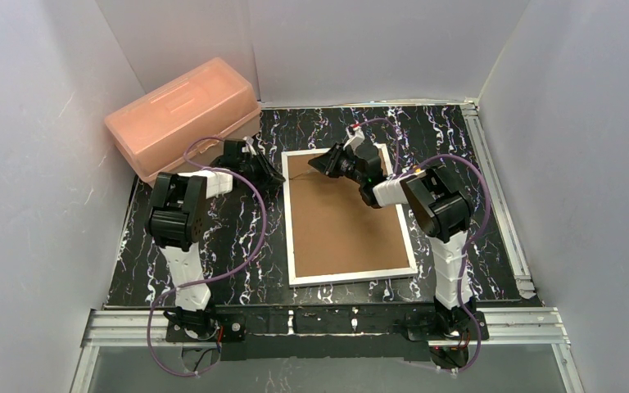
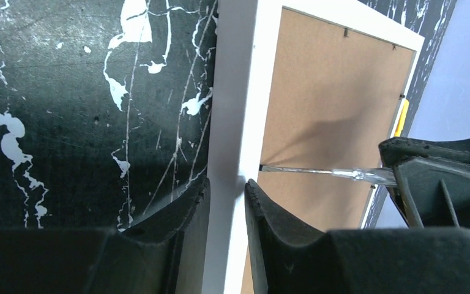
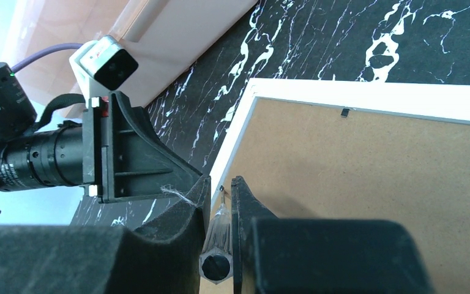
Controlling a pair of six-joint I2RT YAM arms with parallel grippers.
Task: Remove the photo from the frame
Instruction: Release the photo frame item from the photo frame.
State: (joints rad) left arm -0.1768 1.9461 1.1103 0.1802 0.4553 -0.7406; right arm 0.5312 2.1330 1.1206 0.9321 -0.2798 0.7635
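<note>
Fibreboard back up, the frame (image 1: 348, 217) lies in the middle of the table (image 1: 446, 131) — nothing is out yet (the photo is hidden beneath). Reaching low, the left gripper (image 2: 227, 196) pinches the frame's left border; the right gripper (image 3: 221, 190), angled down, clamps a clear screwdriver (image 3: 216, 229) — tip at the back's left edge.

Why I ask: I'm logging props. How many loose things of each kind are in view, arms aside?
Picture frame: 1
Pink plastic box: 1
Clear-handled tool: 1
Total: 3
</note>
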